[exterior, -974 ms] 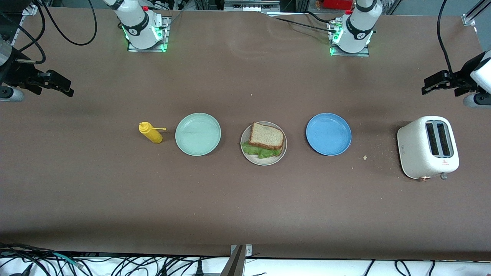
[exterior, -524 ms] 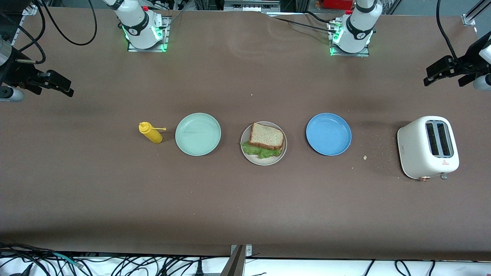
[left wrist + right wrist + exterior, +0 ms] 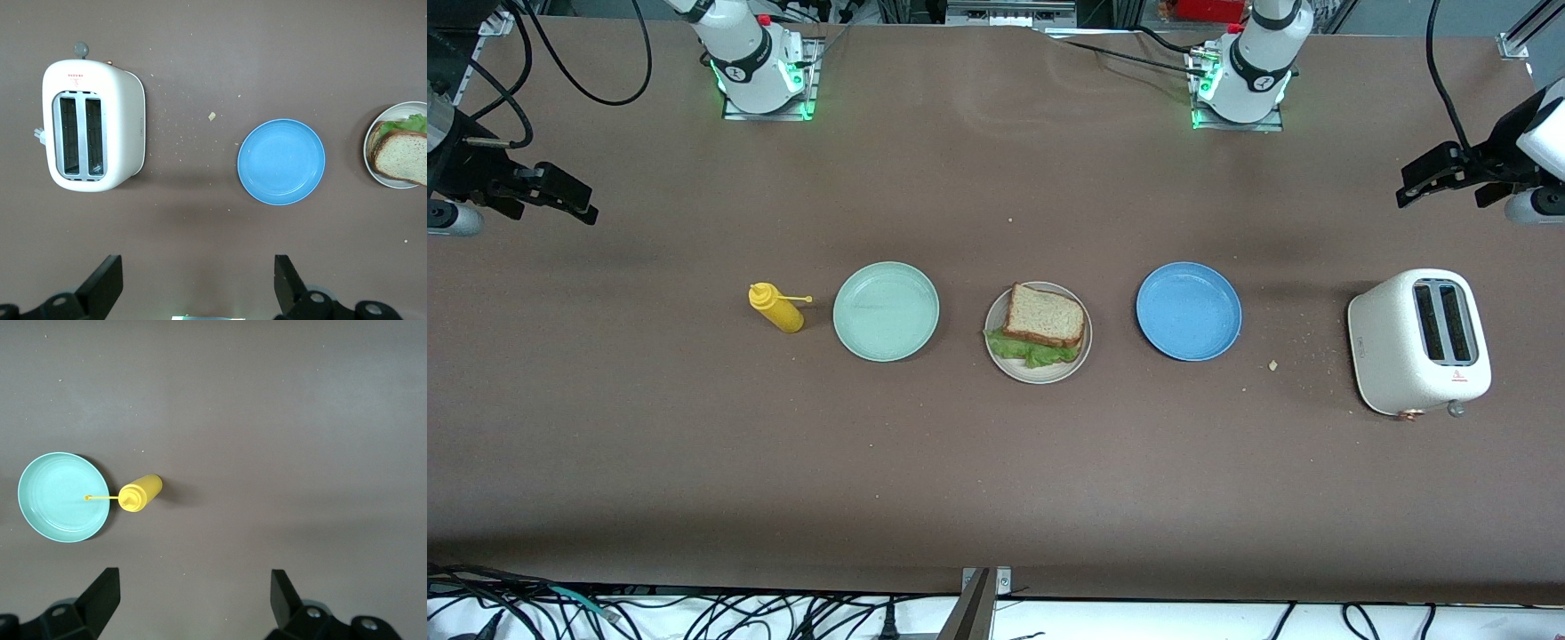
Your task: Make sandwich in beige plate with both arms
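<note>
Right, here is what I see from my station.

Sandwich (image 3: 1043, 325): it sits in the beige plate (image 3: 1005, 360) at mid-table. I see the top bread slice whole, with green lettuce sticking out of its edge toward the front camera, at about 6 o'clock of the slice.

Beige plate: it stands between the mint green plate (image 3: 886, 311) and the blue plate (image 3: 1189, 311), all three in one row, apart from each other. In the left wrist view I catch only part of it (image 3: 397, 184) with the sandwich (image 3: 401, 155) at the frame edge.

Mustard bottle (image 3: 776, 307): it stands just beside the mint green plate, toward the right arm's end of the table. Its thin nozzle points at that plate.

Toaster (image 3: 1418, 342): it is white, with two slots, toward the left arm's end of the table and well apart from the blue plate. I see crumbs (image 3: 1272, 364) scattered between the two.

Left gripper (image 3: 1427, 178): it is raised over bare table near the left arm's end, at about 12 o'clock of the toaster. I see its fingers (image 3: 105, 285) spread wide with nothing between them.

Right gripper (image 3: 569, 197): it waits over bare table at the right arm's end. Its fingers (image 3: 102, 595) are spread wide too, and I see nothing in them.
</note>
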Controlling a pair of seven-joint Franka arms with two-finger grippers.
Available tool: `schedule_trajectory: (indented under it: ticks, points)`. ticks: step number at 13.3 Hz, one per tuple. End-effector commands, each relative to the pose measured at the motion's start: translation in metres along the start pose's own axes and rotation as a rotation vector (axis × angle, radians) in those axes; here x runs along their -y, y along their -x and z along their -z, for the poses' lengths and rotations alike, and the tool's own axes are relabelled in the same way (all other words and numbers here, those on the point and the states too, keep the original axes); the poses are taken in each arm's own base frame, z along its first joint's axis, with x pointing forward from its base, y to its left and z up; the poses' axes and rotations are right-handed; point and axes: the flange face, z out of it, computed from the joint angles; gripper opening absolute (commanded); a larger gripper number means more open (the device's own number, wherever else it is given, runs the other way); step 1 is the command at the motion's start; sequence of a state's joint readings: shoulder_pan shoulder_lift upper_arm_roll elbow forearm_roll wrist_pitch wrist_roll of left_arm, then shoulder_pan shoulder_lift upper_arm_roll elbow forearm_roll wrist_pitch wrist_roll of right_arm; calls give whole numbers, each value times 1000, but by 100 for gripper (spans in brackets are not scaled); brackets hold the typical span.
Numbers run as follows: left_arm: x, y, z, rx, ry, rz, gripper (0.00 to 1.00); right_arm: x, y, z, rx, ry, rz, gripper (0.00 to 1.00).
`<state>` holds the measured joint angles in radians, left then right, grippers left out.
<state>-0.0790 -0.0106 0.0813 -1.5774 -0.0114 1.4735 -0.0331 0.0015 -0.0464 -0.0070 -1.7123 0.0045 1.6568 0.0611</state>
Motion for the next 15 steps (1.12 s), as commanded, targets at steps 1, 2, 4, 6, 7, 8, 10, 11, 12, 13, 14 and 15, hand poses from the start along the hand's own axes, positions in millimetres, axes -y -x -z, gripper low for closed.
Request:
schedule_trajectory:
  ticks: [1, 2, 4, 6, 7, 8, 10, 11, 12, 13, 14, 15]
  points:
    - [0, -8, -7, 2, 7, 9, 100, -1, 0, 5, 7, -20, -2, 100]
    - [1, -9, -9, 5, 6, 10, 100, -1, 0, 5, 7, -20, -2, 100]
    - [2, -12, -13, 9, -4, 13, 100, -1, 0, 5, 7, -20, -2, 100]
    - [2, -18, -18, 7, -8, 15, 100, -1, 0, 6, 6, -18, -2, 100]
    - [2, -19, -21, 12, -9, 15, 100, -1, 0, 5, 7, -20, -2, 100]
    - [2, -19, -21, 12, -9, 15, 100, -1, 0, 5, 7, -20, -2, 100]
    - [2, -21, -22, 12, -11, 13, 100, -1, 0, 6, 6, -20, -2, 100]
    - [1, -23, -25, 15, -11, 13, 100, -1, 0, 6, 6, -20, -2, 100]
    - [1, -24, -25, 13, -11, 13, 100, -1, 0, 5, 7, -18, -2, 100]
    - [1, -25, -27, 15, -11, 13, 100, -1, 0, 5, 7, -20, -2, 100]
    - [2, -25, -27, 15, -11, 15, 100, -1, 0, 5, 7, -20, -2, 100]
    - [2, -26, -28, 10, -11, 13, 100, -1, 0, 6, 6, -20, -2, 100]
